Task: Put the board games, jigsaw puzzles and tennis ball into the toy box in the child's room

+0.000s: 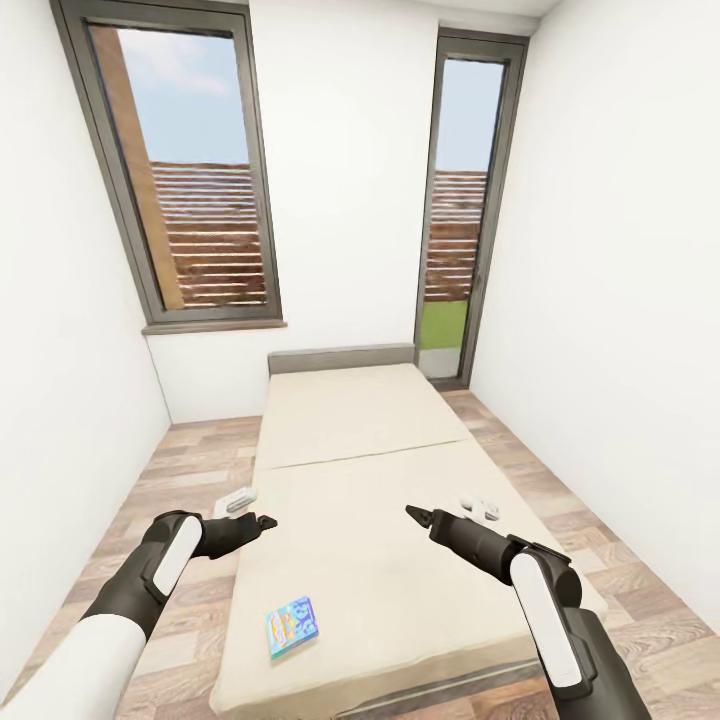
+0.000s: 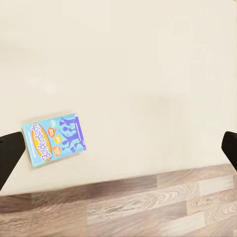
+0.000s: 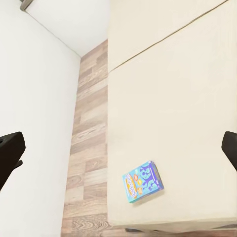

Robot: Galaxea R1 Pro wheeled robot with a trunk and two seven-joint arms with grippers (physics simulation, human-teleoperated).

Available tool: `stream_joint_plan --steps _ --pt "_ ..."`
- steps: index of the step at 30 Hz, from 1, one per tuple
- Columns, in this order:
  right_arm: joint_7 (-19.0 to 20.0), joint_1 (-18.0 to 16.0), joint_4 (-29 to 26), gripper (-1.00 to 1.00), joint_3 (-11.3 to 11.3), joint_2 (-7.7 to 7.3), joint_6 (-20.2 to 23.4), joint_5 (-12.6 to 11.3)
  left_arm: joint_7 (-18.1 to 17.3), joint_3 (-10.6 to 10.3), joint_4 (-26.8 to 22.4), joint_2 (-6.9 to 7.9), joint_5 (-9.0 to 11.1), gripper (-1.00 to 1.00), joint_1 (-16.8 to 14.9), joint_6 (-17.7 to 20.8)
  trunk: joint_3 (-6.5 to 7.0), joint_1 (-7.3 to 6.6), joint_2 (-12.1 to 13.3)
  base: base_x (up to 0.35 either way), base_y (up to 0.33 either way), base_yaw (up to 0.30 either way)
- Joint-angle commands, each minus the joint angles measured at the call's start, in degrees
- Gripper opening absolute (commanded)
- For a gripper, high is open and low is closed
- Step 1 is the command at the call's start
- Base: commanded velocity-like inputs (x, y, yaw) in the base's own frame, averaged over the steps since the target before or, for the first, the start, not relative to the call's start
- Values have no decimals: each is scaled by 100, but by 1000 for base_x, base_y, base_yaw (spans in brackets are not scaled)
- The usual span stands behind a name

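Board games are the matter, and one of them is showing. Largest is the child's room (image 1: 350,150), white-walled, with two tall dark-framed windows (image 1: 190,180) and a wood-plank floor (image 1: 190,450). The bed (image 1: 380,560) is lying lengthwise under the head camera, its beige mattress running back to a low grey headboard (image 1: 342,358). Both dark arms are reaching over it: the left gripper (image 1: 266,521) is hanging above the mattress's left edge, the right gripper (image 1: 412,512) above its right half. Each wrist view is showing its fingers spread wide apart and holding nothing. Smallest, the blue-teal board game (image 1: 291,626), lettered "Balderdash", is lying flat near the foot of the mattress, left of centre, untouched.
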Motion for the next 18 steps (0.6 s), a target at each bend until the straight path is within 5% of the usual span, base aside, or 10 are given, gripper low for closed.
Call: stream_joint_plan --steps 1,12,18 --pt "44 -6 -3 100 -15 6 34 35 -37 15 -3 -2 -28 100 -5 27 -14 4 -14 0 0 0" --pt "-27 -6 -3 100 -9 6 38 35 -37 15 -3 -10 -26 100 -7 21 -15 4 -14 4 -7 0" --pt "-47 -6 -2 100 -6 6 38 35 -37 17 -3 -10 -15 100 -7 16 -15 4 -14 73 -184 0"
